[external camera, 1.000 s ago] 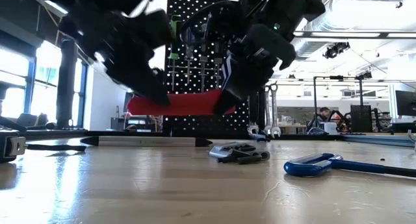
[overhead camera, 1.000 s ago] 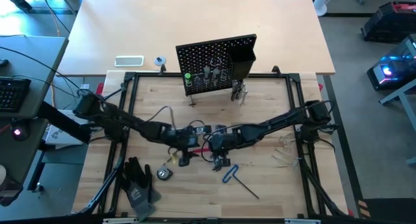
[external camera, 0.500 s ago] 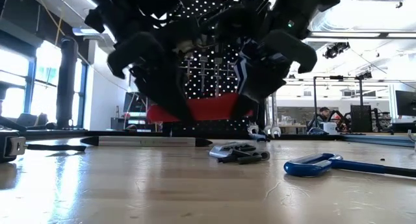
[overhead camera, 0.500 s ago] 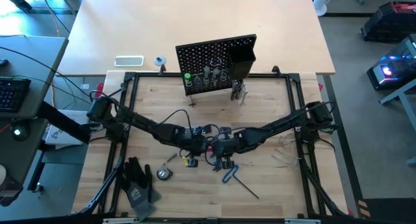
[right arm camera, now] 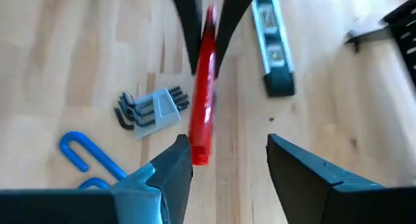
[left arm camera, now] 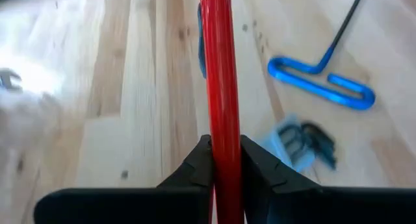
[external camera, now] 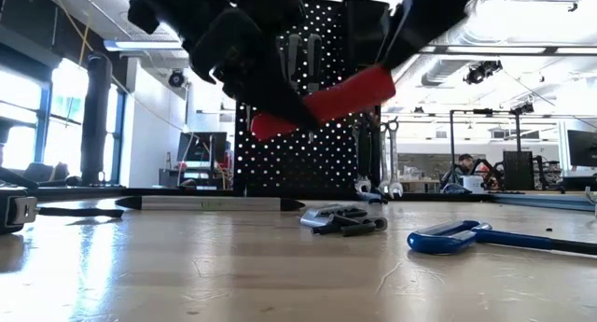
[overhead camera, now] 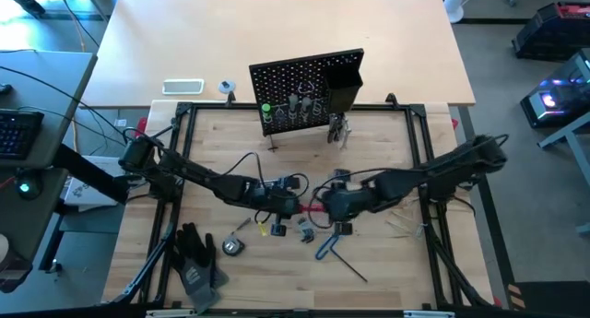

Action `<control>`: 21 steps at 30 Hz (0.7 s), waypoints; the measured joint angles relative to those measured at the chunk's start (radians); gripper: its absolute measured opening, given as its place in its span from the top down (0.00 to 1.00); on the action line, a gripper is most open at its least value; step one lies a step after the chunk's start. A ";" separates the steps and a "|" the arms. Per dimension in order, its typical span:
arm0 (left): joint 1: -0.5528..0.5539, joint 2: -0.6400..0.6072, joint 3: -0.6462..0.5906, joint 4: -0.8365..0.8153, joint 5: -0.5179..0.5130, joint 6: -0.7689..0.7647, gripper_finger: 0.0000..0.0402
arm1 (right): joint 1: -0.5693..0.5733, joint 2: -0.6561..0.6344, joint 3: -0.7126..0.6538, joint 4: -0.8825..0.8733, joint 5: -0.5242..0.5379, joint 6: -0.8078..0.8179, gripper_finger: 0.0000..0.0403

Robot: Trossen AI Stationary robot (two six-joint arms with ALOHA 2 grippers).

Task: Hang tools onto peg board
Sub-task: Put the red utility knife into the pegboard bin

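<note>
Left pincer [left arm camera: 224, 160] clamped on red flat tool [left arm camera: 221, 87], held tilted above the worktop [overhead camera: 369, 143], in front of the peg board [overhead camera: 304, 88]. Right pincer [right arm camera: 227, 152] open, empty, just beside the tool's free end.

Table [overhead camera: 387, 143]: pale wood planks, satin, visible grain. Red-black flat tool [left arm camera: 222, 87]: smooth glossy red. Blue-handled hex key [left arm camera: 322, 84]: shiny blue coating, dark matt shank. Peg board [overhead camera: 304, 83]: matt black, perforated. Gloves [overhead camera: 195, 263] at 7 o'clock: black cloth.
</note>
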 joint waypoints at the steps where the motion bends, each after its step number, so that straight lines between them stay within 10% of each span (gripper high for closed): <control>1: -0.001 -0.002 0.000 0.021 -0.001 0.011 0.92 | 0.010 -0.029 0.000 -0.011 0.010 0.003 0.53; 21: 0.022 -0.011 -0.006 0.576 -0.049 0.246 0.92 | 0.167 -0.288 0.003 0.035 0.262 0.016 0.52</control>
